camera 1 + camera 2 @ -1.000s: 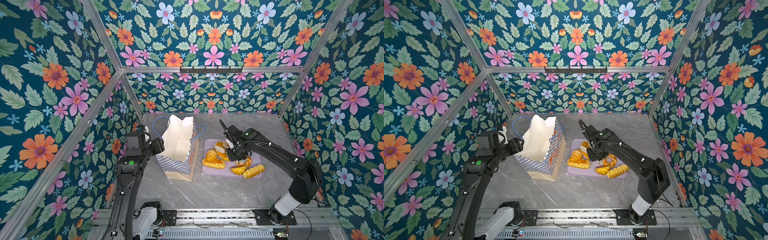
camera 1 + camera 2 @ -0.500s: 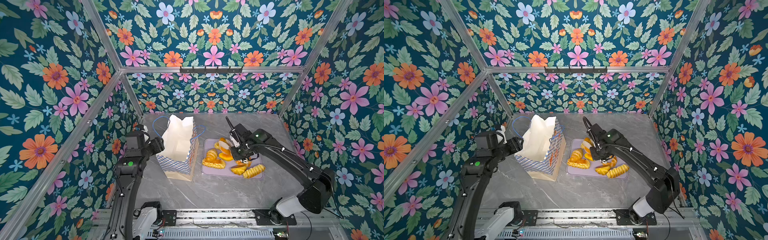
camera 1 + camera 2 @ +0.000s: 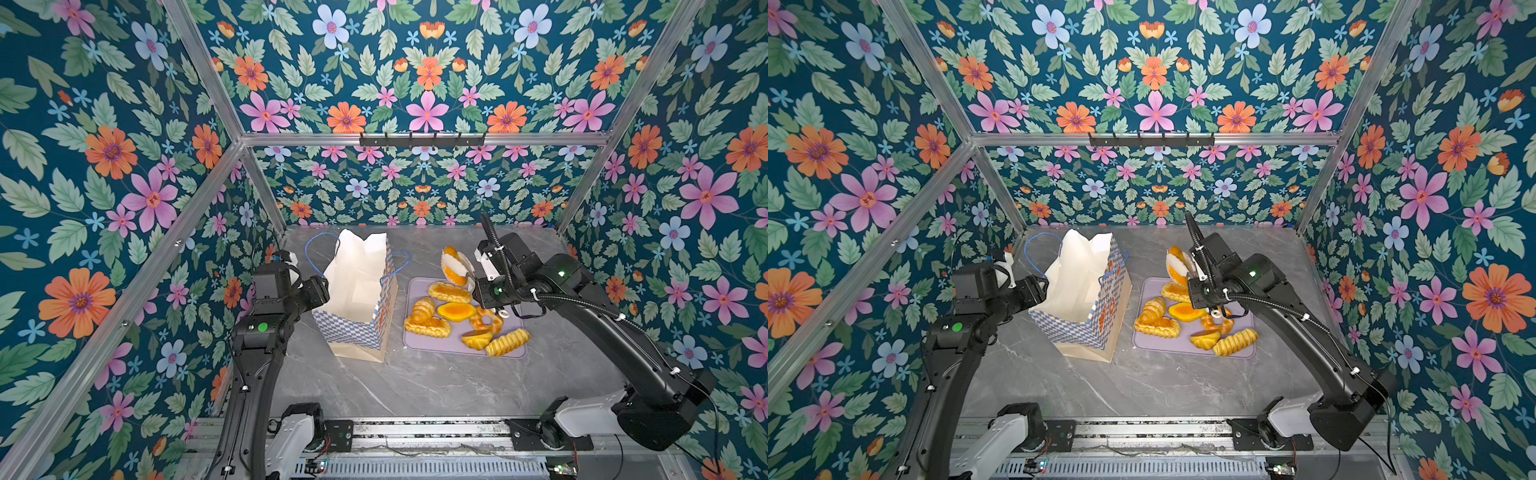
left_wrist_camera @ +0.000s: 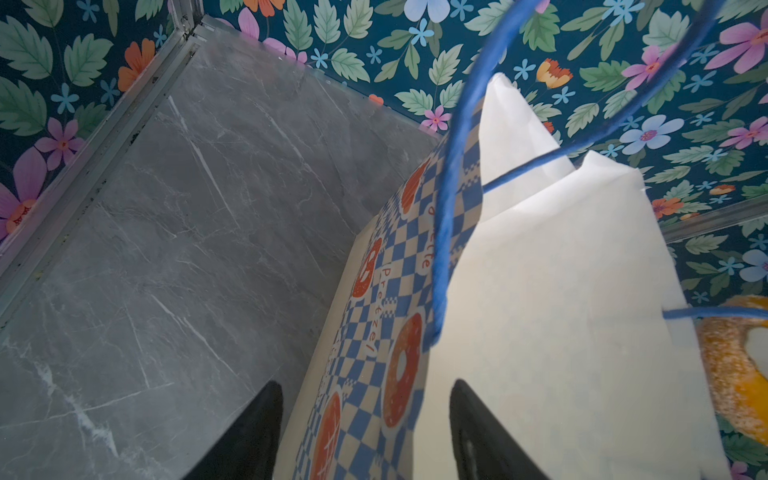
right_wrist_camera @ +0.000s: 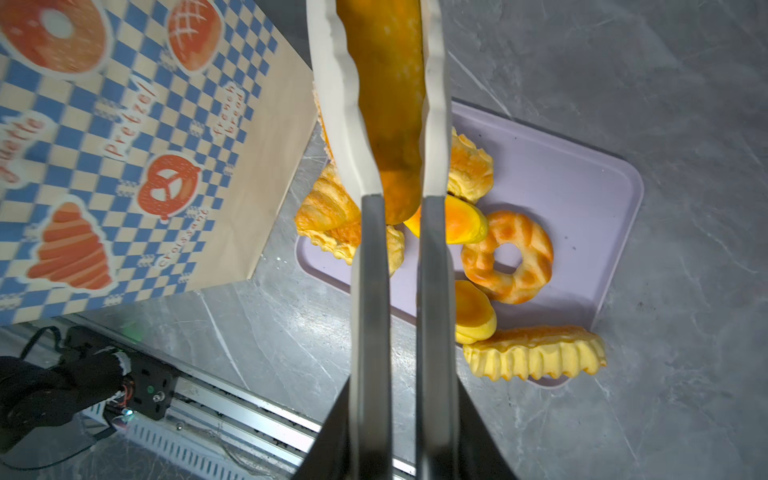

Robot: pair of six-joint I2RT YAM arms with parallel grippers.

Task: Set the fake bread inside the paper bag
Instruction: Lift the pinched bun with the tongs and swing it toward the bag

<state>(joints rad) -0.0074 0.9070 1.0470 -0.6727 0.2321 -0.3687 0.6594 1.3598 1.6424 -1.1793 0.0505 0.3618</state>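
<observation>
View from above: a floral-walled cell with a grey marble table [image 3: 415, 386]. My right gripper [image 5: 403, 440] is squeezed onto a pair of metal tongs [image 5: 370, 291]. The tongs' white tips clamp one golden-orange piece of the fake bread [image 5: 390, 104], raised off the lilac tray [image 5: 561, 199]. The piece's long axis runs in line with the tong arms, so it sticks out ahead of the gripper rather than across it. Several more pastries lie on the tray, among them a ring [image 5: 509, 257] and a braided loaf [image 3: 507, 343].

The paper bag [image 3: 353, 332] stands upright just beside the tray, mouth open, on the side towards my left arm. The held piece is near the bag's tray-side wall but not over the mouth. In a top view the bag lies to its left, with a blue cord handle [image 3: 409, 259] looping up between them. I judge the coming move to be a sideways carry over that rim, where the handle could catch the tips.

My left gripper [image 4: 365, 436] has its jaws apart, straddling the bag's opposite wall, one finger outside and one inside. The left arm is nearer the bag, but the right arm carries the bread
</observation>
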